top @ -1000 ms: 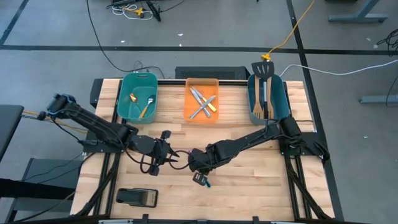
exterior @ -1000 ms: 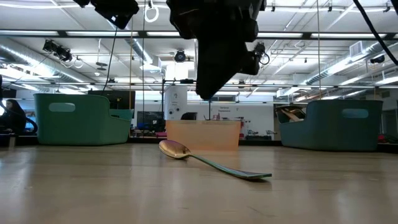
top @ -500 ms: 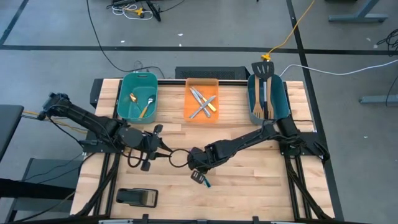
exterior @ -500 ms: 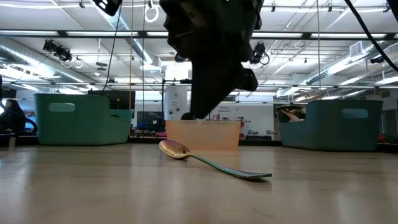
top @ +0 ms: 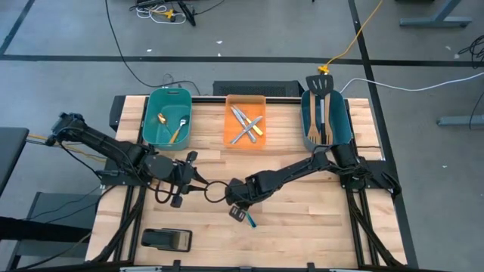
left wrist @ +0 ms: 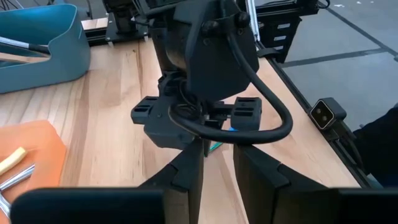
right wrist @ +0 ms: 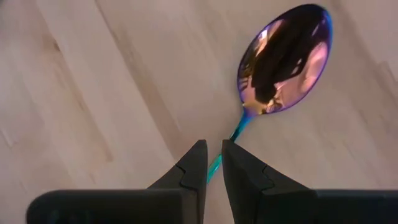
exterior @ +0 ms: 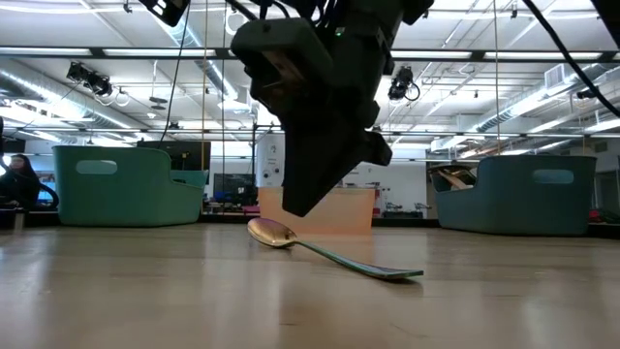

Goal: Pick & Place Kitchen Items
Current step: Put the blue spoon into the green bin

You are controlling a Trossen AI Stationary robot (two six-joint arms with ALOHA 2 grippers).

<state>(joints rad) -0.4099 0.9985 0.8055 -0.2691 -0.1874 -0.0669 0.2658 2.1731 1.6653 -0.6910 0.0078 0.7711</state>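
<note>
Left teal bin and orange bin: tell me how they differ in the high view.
Colour: the left teal bin is teal, the orange bin orange. Contents: the left teal bin holds spoons, the orange bin crossed knives. Shape: the left teal bin's corners are rounded, the orange bin's squarer. Both are open-topped and sit along the table's back edge. The right gripper hangs over a loose spoon.

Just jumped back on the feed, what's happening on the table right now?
The right gripper hangs low over a spoon lying on the bare wooden table. Its fingers are nearly closed above the handle and have not gripped it. The left gripper waits apart from it, holding nothing. Other utensils already sit in the left teal bin, the orange bin and the right teal bin.
</note>
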